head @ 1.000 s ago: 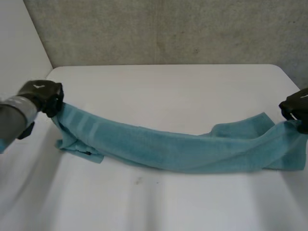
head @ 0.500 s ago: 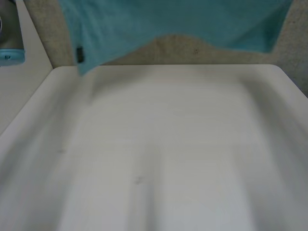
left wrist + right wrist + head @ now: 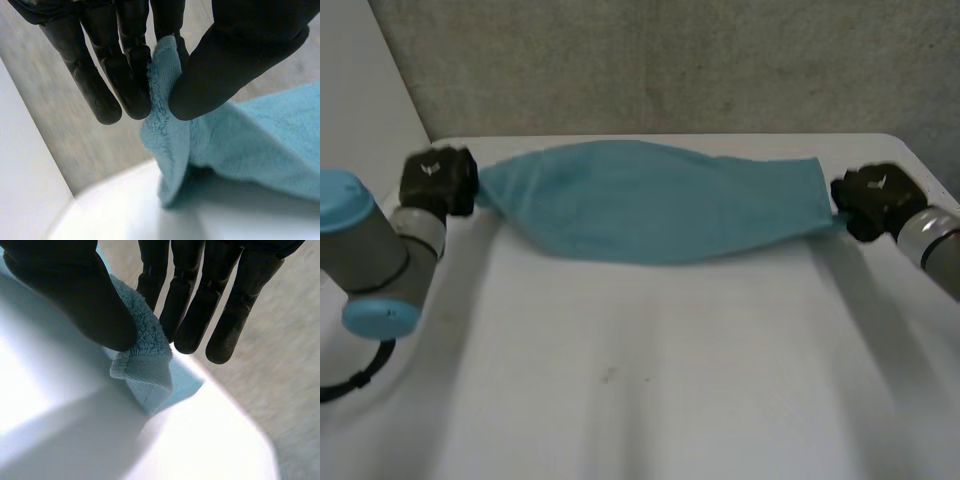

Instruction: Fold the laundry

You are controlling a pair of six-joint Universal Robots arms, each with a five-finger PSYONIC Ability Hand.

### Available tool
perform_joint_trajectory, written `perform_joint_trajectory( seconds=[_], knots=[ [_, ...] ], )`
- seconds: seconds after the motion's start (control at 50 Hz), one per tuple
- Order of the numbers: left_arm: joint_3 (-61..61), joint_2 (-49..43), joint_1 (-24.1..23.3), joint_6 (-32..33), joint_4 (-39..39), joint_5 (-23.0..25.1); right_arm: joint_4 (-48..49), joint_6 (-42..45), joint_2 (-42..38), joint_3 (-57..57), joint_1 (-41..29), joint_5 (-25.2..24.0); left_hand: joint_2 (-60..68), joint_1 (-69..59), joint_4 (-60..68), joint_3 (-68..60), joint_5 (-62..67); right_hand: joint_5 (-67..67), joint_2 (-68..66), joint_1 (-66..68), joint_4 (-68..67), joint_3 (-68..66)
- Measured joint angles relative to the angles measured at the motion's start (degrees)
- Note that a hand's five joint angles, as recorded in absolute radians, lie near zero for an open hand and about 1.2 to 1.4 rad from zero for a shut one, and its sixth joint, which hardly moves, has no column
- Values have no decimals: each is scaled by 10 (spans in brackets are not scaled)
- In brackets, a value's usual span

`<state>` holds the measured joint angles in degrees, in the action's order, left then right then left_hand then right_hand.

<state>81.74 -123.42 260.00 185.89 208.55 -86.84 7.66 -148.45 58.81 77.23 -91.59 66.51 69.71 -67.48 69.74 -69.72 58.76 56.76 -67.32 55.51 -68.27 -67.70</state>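
Teal towel (image 3: 650,205), head view: stretched over the white table's (image 3: 650,380) far part between left hand (image 3: 438,180) and right hand (image 3: 870,198), one at each end. Left wrist view: thumb and fingers pinch its bunched end. Right wrist view: thumb clamps a hemmed corner against the fingers.

Plain teal towel (image 3: 650,205) over the white table (image 3: 650,380), black hands, grey speckled wall (image 3: 670,65) behind

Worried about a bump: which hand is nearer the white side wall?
Left. The left hand, pinching one towel end, is beside the white side wall; the right hand pinches the other end, across the table.
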Motion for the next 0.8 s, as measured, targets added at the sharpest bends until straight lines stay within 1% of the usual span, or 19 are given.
perform_joint_trajectory(
  seconds=[0.04, 0.14, 0.18, 0.22, 0.24, 0.32, 0.34, 0.4, 0.44, 0.46, 0.48, 0.56, 0.58, 0.6, 0.66, 0.74, 0.76, 0.8],
  knots=[
    [36, -5, 0, 3, 0, 6, -5, 16, -19, 24, 1, 7, 0, 0, 0, 0, 0, 0, 0, 0, 0, 0],
    [69, 12, 3, 9, -5, 9, -24, 28, -3, 41, 4, 11, 0, 0, 0, 0, 0, 0, 0, 0, 0, 0],
    [101, 54, 16, 18, -21, 9, -68, 38, 41, 49, 15, 13, 0, 0, 0, 0, 0, 0, 0, 0, 0, 0],
    [114, 76, 25, 23, -30, 9, -95, 42, 64, 50, 22, 13, 0, 0, 0, 0, 0, 0, 0, 0, 0, 0],
    [128, 103, 35, 29, -45, 9, -128, 49, 90, 49, 31, 13, 0, 0, 0, 0, 0, 0, 0, 0, 0, 0],
    [152, 172, 60, 45, -96, 10, -218, 80, 151, 44, 56, 11, 0, 0, 0, 0, 0, 0, 0, 0, 0, 0],
    [158, 201, 69, 52, -121, 11, -257, 99, 175, 41, 68, 10, 0, 0, 0, 0, 0, 0, 0, 0, 0, 0],
    [165, 242, 83, 63, -164, 17, -319, 137, 207, 39, 90, 9, 0, 0, 0, 0, 0, 0, 0, 0, 0, 0],
    [170, 278, 101, 76, -220, 38, -403, 207, 232, 39, 123, 10, 0, 0, 0, 0, 0, 0, 0, 0, 0, 0],
    [170, 278, 101, 76, -220, 38, -403, 207, 232, 39, 123, 10, 0, 0, 0, 0, 0, 0, 0, 0, 0, 0],
    [172, 294, 111, 85, -252, 57, -450, 251, 242, 41, 141, 10, 0, 0, 0, 0, 0, 0, 0, 0, 0, 0],
    [178, 314, 131, 103, -313, 106, -532, 332, 251, 46, 175, 7, 0, 0, 0, 0, 0, 0, 0, 0, 0, 0],
    [178, 314, 131, 103, -313, 106, -532, 332, 251, 46, 175, 7, 0, 0, 0, 0, 0, 0, 0, 0, 0, 0],
    [182, 311, 135, 109, -325, 124, -543, 347, 248, 49, 182, 6, 0, 0, 0, 0, 0, 0, 0, 0, 0, 0],
    [184, 293, 135, 113, -325, 136, -533, 349, 236, 56, 185, 6, 0, 0, 0, 0, 0, 0, 0, 0, 0, 0],
    [181, 263, 131, 115, -318, 139, -510, 341, 217, 62, 184, 8, 0, 0, 0, 0, 0, 0, 0, 0, 0, 0],
    [167, 220, 122, 117, -308, 138, -473, 325, 186, 66, 178, 12, 0, 0, 0, 0, 0, 0, 0, 0, 0, 0],
    [151, 186, 114, 120, -300, 136, -449, 313, 163, 65, 170, 15, 0, 0, 0, 0, 0, 0, 0, 0, 0, 0]
  ],
)
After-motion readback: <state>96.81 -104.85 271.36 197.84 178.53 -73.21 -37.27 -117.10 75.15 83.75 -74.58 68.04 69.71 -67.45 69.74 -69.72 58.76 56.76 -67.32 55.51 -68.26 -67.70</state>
